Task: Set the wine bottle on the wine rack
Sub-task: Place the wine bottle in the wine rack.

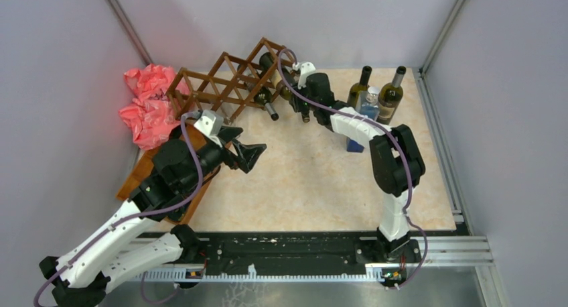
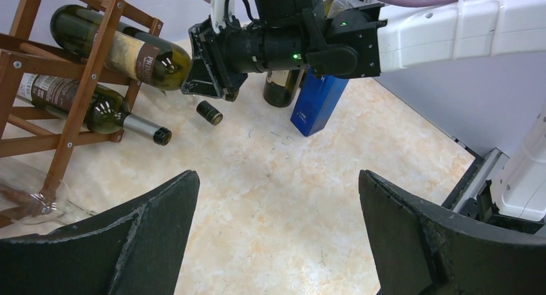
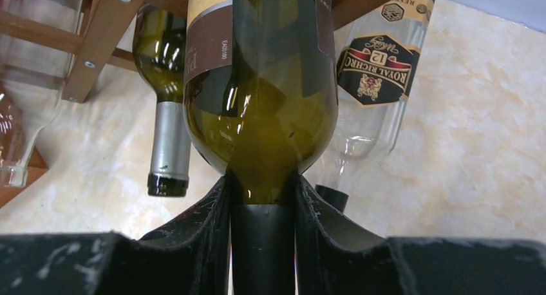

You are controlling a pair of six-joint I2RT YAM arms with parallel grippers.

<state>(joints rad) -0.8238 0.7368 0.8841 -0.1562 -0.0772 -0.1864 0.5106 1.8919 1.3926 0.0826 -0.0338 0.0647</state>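
Observation:
The dark brown wooden lattice wine rack [image 1: 226, 55] stands at the back left. A green wine bottle [image 3: 261, 114] with a brown label lies in an upper right cell of the rack, its neck pointing out. My right gripper [image 3: 263, 185] is shut on that neck; the left wrist view shows the same grip [image 2: 206, 73] on the bottle [image 2: 122, 47]. My left gripper [image 2: 277, 179] is open and empty, above bare table in front of the rack [image 2: 84, 69], also seen from above [image 1: 251, 153].
A second green bottle [image 3: 164, 114] and a clear bottle [image 3: 370, 82] lie in lower cells. Two wine bottles [image 1: 362, 86] and a blue box [image 1: 355, 144] stand at the back right. A pink bag [image 1: 147, 99] and a flat brown tray [image 1: 144, 173] lie left.

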